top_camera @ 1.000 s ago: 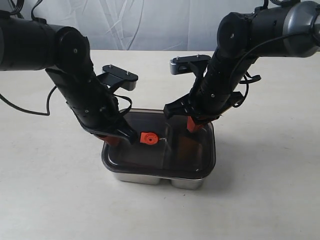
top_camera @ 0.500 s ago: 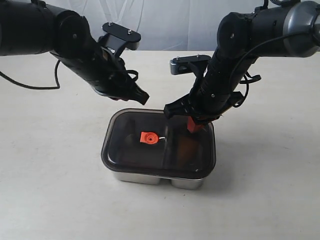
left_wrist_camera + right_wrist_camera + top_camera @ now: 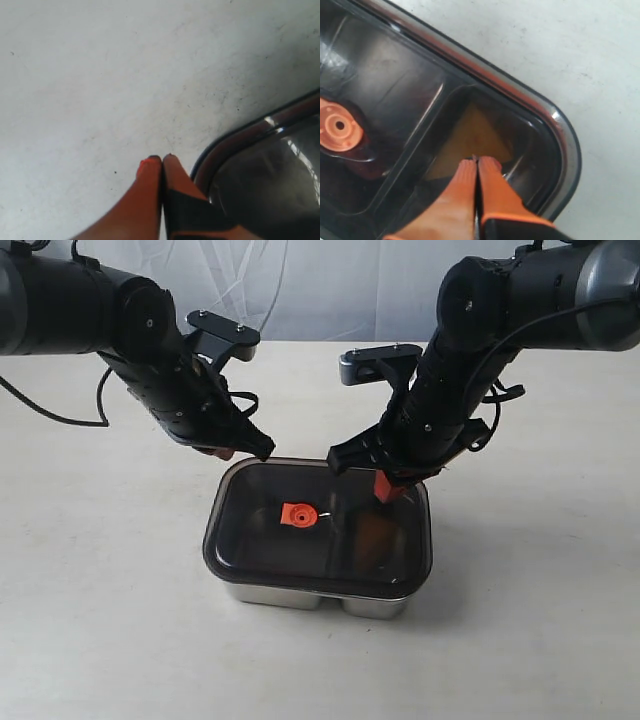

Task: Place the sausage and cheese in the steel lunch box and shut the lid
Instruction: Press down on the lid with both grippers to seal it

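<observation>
The steel lunch box stands mid-table with the smoky dark lid lying on it, orange valve tab on top. Through the lid the yellow-orange cheese shows in the right compartment. The sausage is not clear through the dark plastic. My right gripper is shut with nothing in it, and in the right wrist view its tips are over the lid's back right part, above the cheese. My left gripper is shut and empty, just off the lid's back left corner, above the table.
The box stands on a pale tabletop with a white curtain behind it. Both black arms lean in over the back of the box, the left one and the right one.
My left gripper has lifted off the lid's left part and swung back to the box's back left corner. The right gripper has stayed on the lid's back right.
</observation>
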Robot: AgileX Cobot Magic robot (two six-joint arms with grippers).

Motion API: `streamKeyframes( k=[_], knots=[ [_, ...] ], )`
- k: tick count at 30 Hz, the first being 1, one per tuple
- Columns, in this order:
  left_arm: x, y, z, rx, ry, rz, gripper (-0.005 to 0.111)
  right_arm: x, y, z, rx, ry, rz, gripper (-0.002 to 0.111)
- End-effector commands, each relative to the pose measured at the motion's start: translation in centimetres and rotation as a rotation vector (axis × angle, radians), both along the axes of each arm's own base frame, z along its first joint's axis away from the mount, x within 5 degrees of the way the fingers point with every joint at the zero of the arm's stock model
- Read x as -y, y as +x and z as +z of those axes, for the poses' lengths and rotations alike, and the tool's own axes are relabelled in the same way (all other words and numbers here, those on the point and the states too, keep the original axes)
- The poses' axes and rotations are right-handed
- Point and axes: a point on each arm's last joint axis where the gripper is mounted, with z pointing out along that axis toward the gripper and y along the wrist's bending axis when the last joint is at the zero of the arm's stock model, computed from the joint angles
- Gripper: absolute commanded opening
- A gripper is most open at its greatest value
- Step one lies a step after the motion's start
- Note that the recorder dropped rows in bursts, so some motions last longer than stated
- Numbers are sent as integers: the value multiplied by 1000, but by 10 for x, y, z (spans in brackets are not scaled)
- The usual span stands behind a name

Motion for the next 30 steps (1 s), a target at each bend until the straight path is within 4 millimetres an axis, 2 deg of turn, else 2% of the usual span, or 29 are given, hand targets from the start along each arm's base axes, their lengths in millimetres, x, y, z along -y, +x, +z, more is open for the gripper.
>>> streamKeyframes(
  k=[1,8,17,26,30],
  knots=[
    [1,-1,0,-23,-10,9,0,3,-1,1,-1,-8,5,-1],
    [15,-8,-1,-33,-4,-56,0,3,-1,2,-1,-7,1,-1],
    [15,-10,-2,-64,4,-55,0,4,-2,3,-2,-8,2,-1],
    [16,-10,-1,-59,-13,-59,0,6,-6,23,50,18,3,-1],
    [16,-10,-1,-59,-13,-59,0,6,-6,25,58,16,5,-1]
  ],
)
